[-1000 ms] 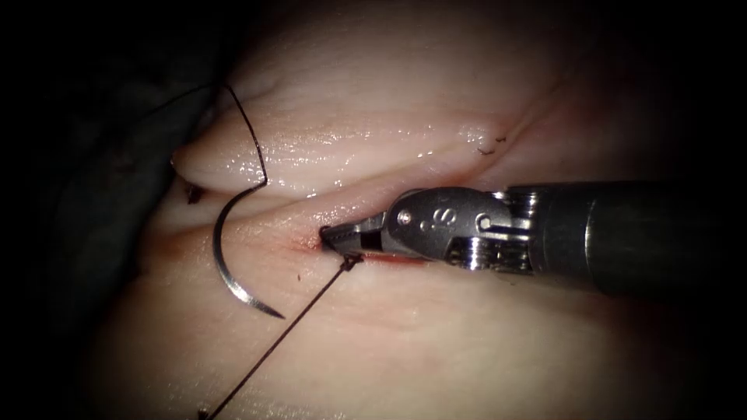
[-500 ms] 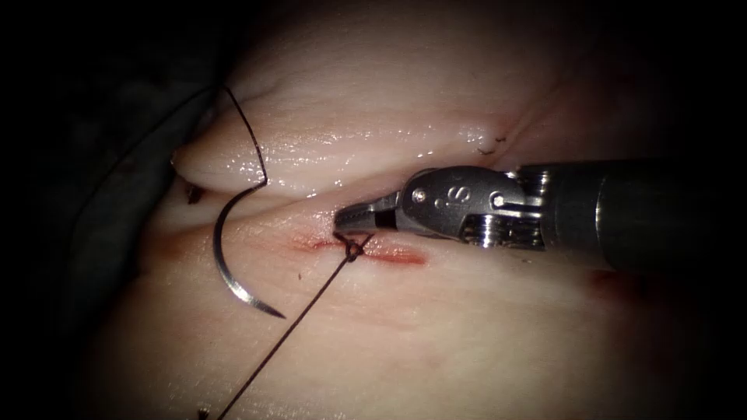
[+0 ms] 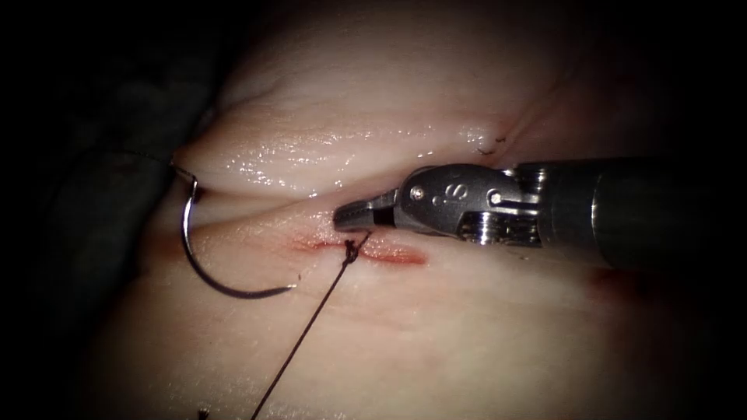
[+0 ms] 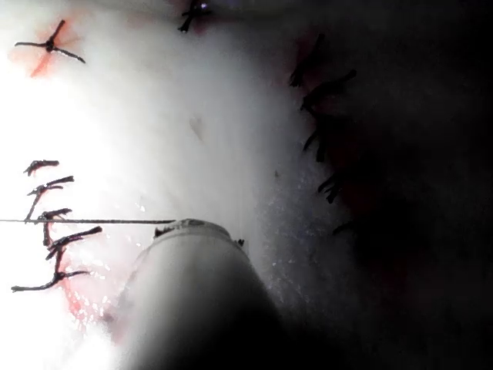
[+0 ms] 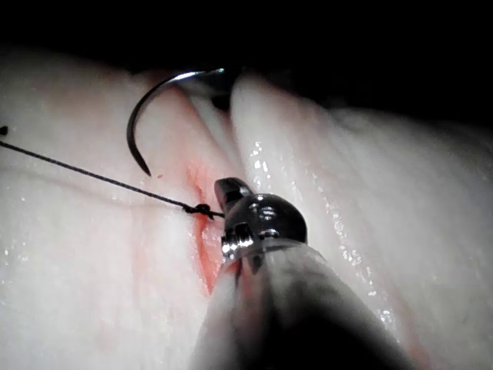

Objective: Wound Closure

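Your right tool (image 5: 229, 187) sits with its tip just over the cut (image 5: 202, 231), jaws closed and holding nothing. A knot (image 5: 202, 209) lies beside the tip, its thread (image 5: 92, 176) running away across the tissue (image 5: 77, 293). The needle (image 5: 142, 116) lies free beyond, its point near the thread. Red fluid (image 5: 206, 266) marks the cut.

Off-task bits on my screen — stray thread ends, red fluid, dark material

From the endoscope I see a dark folded material (image 3: 97, 210) left of the tissue (image 3: 436, 342), a smear of red fluid (image 3: 393, 255) along the cut, and small cut ends of thread (image 3: 489, 148) further up — the left wrist view shows many more cut ends, in two rows, some ringed with red.
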